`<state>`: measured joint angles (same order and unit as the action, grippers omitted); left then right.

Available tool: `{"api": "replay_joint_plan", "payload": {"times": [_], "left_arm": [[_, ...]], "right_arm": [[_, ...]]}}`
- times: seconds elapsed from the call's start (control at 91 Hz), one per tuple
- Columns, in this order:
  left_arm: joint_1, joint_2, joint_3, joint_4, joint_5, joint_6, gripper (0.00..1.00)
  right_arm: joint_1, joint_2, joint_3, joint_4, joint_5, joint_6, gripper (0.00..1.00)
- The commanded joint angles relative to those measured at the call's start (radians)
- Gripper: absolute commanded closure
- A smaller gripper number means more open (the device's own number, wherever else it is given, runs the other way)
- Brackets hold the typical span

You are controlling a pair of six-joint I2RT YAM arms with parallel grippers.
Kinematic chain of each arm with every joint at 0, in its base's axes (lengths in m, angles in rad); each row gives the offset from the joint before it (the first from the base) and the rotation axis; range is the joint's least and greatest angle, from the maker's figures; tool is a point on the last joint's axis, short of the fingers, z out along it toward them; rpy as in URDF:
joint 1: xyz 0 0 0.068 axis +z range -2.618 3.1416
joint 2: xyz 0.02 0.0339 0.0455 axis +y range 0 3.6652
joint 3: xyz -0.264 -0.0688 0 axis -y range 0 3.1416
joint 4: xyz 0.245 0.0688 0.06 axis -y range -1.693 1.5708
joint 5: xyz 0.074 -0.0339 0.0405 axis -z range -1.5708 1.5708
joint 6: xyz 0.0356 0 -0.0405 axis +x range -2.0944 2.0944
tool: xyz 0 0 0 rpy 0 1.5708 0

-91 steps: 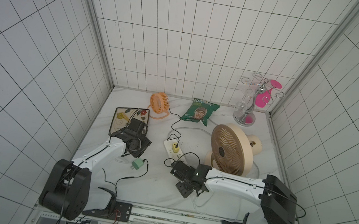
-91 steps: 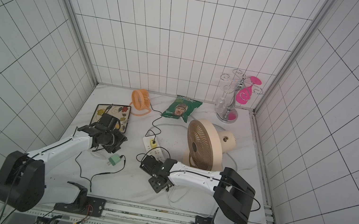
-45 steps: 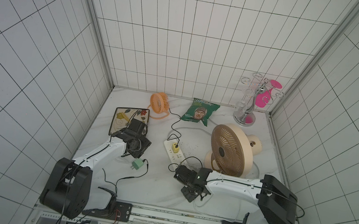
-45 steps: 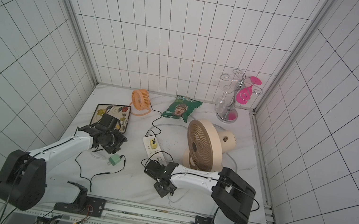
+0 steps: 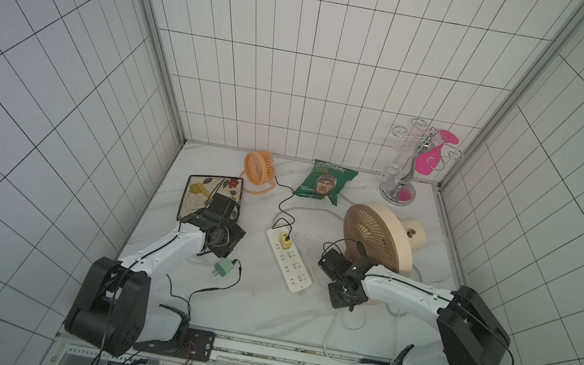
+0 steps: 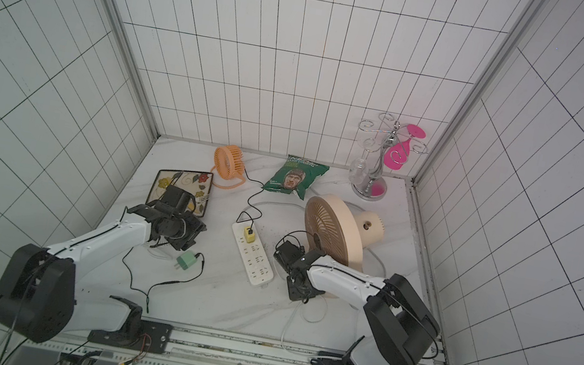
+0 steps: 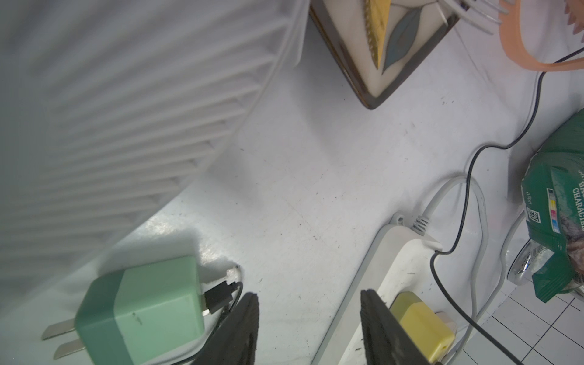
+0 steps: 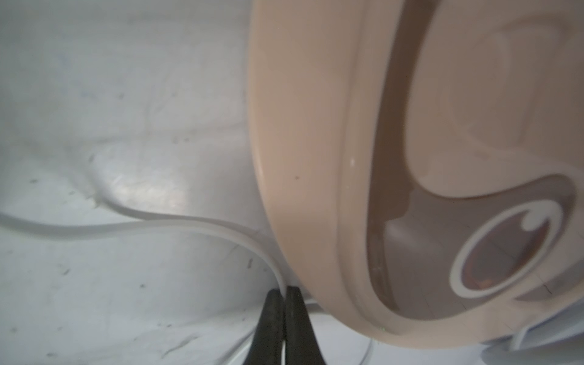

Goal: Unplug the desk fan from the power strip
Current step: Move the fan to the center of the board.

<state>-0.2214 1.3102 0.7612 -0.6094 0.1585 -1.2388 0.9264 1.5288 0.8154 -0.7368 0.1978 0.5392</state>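
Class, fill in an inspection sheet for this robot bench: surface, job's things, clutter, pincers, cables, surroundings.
surface: white marbled tabletop, dark specks.
job's things: power strip flat, yellow plug in it; beige fan upright beside it.
clutter: orange fan, snack bag, patterned tray, glass rack, loose green charger.
pincers: left pincer open, empty; right pincer shut on white cord.
cables: black cable runs from orange fan to yellow plug.
surroundings: white tiled walls.

big fan: beige, brown grille
small fan: orange
power strip: white
plugged adapter: yellow
loose plug: mint green
fan cord: white
snack bag: dark green
tray: cream, flower pattern, dark rim
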Motion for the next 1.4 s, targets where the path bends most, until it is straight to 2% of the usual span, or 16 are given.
{"api": "replay_joint_plan", "payload": {"times": [0.0, 0.187, 0.561, 0.638, 0.737, 0.935, 1.209, 1.297, 1.385], "left_arm": [[0.004, 0.008, -0.011, 0.008, -0.004, 0.001, 0.46], [0.007, 0.01, -0.009, 0.008, -0.002, 0.001, 0.46], [0.007, 0.005, 0.001, 0.005, 0.007, 0.004, 0.46], [0.007, 0.004, 0.005, 0.005, 0.007, 0.005, 0.46], [0.007, 0.002, 0.007, 0.004, 0.006, 0.008, 0.46], [0.007, 0.001, 0.009, 0.003, -0.001, 0.014, 0.45], [0.007, -0.02, 0.014, 0.014, -0.022, 0.023, 0.44], [0.007, -0.025, 0.014, 0.025, -0.015, 0.027, 0.43], [0.007, -0.029, 0.008, 0.044, 0.003, 0.029, 0.43]], "right_arm": [[-0.08, -0.017, -0.003, -0.029, 0.071, 0.013, 0.95], [-0.204, 0.015, 0.007, 0.0, 0.074, 0.0, 0.95], [-0.398, 0.051, 0.008, 0.001, 0.09, 0.08, 0.93], [-0.433, 0.055, 0.015, 0.001, 0.089, 0.084, 0.87], [-0.458, 0.055, 0.024, 0.001, 0.088, 0.084, 0.71], [-0.417, -0.021, 0.021, 0.041, 0.058, 0.045, 0.48], [-0.19, -0.212, 0.07, 0.087, 0.135, -0.042, 0.31], [-0.142, -0.218, 0.095, 0.144, 0.056, -0.106, 0.29], [-0.105, -0.184, 0.137, 0.217, -0.085, -0.172, 0.29]]}}
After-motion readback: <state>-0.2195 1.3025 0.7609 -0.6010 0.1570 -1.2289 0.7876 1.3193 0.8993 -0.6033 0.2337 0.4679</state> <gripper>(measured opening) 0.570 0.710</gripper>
